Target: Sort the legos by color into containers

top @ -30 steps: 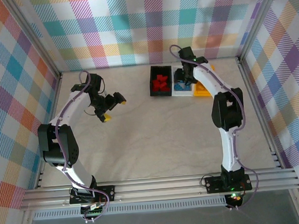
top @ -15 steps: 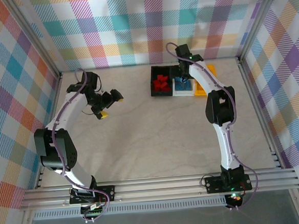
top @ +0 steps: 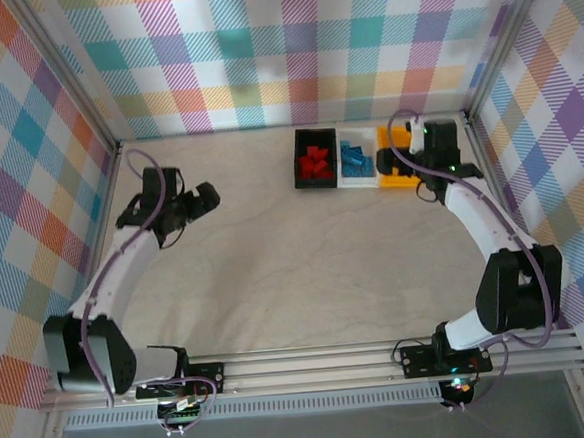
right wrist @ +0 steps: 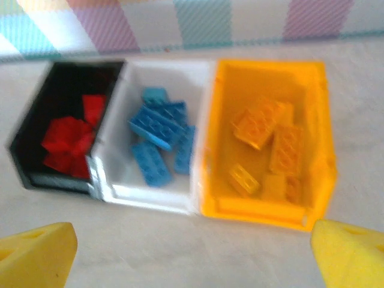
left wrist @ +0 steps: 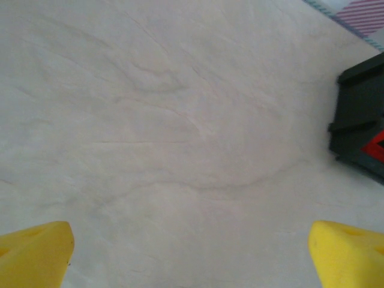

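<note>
Three containers stand side by side at the back of the table. The black bin point(top: 315, 164) point(right wrist: 36, 129) holds red legos point(right wrist: 69, 141). Blue legos point(right wrist: 159, 135) lie in the white bin point(top: 356, 161) point(right wrist: 150, 197), and yellow legos point(right wrist: 270, 135) lie in the yellow-orange bin point(top: 397, 175) point(right wrist: 264, 215). My right gripper point(top: 420, 156) point(right wrist: 192, 258) hangs open and empty just on the near side of the bins, at their right end. My left gripper point(top: 189, 214) point(left wrist: 191, 255) is open and empty over bare table far to the left, with a corner of the black bin point(left wrist: 360, 129) ahead of it.
Checkered walls close the table on three sides, and the bins sit near the back wall. A metal rail point(top: 312, 366) carrying both arm bases runs along the near edge. The tabletop point(top: 305, 268) is pale and marbled.
My right gripper opened wide and its arm swung from over the white bin to the right, toward the yellow-orange bin. My left arm drew back to the left, still open.
</note>
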### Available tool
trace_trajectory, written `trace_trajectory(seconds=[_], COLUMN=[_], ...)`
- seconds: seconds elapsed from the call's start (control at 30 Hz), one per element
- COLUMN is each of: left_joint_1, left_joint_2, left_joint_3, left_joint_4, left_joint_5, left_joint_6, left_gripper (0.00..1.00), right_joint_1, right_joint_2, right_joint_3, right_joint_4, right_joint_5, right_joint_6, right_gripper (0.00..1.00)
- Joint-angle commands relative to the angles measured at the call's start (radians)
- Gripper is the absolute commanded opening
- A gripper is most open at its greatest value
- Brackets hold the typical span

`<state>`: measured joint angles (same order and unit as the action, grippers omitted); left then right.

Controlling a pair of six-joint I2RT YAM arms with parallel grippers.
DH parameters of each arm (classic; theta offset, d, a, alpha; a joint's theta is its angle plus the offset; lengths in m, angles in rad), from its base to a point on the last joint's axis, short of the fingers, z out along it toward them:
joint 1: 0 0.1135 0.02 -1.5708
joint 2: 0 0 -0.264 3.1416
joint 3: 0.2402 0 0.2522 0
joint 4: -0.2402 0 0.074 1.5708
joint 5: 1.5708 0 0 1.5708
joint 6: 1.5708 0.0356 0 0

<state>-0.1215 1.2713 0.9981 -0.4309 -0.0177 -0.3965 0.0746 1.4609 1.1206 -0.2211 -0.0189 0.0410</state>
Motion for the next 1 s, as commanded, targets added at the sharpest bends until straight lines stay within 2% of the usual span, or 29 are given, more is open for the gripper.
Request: trace_trajectory(seconds=[0.0,0.1,0.2,0.27,0.4,0.67,0.83,0.87,0.97], left_joint_1=[0.01,0.01,0.011,0.012,0.022,0.123,0.151,0.15,0.151], left_joint_2=[-0.102,-0.138,-0.116,-0.105,-0.098,-0.088,-0.013,0.005,0.06], left_joint_3=[-0.169,-0.259,-0.273,-0.294,-0.34,-0.436,-0.429,-0.43,-0.444], left_joint_4=[0.297,0.359,0.336,0.373,0.461,0.6,0.673,0.695,0.773], left_joint_5=[-0.157,-0.187,-0.193,-0.199,-0.187,-0.106,-0.011,0.002,0.031], left_joint_6=[0.142,0.212,0.257,0.274,0.346,0.407,0.413,0.41,0.415], left_gripper=[1.0,1.0,1.0,1.0,1.0,1.0,1.0,1.0,1.0], right_joint_1=[-0.032,-0.055,-0.077,-0.078,-0.077,-0.077,-0.078,-0.08,-0.081], right_joint_2=[-0.001,-0.002,0.028,0.057,0.053,-0.019,0.074,0.073,0.072], right_joint_3=[-0.184,-0.268,-0.317,-0.352,-0.487,-0.697,-0.705,-0.704,-0.7], right_joint_4=[0.166,0.232,0.316,0.379,0.63,0.945,1.042,1.039,1.025], right_joint_5=[-0.062,-0.054,-0.149,-0.169,-0.191,-0.124,-0.085,-0.046,-0.045], right_joint_6=[-0.096,-0.131,-0.132,-0.132,-0.094,-0.065,-0.046,-0.029,-0.031], right_gripper=[1.0,1.0,1.0,1.0,1.0,1.0,1.0,1.0,1.0])
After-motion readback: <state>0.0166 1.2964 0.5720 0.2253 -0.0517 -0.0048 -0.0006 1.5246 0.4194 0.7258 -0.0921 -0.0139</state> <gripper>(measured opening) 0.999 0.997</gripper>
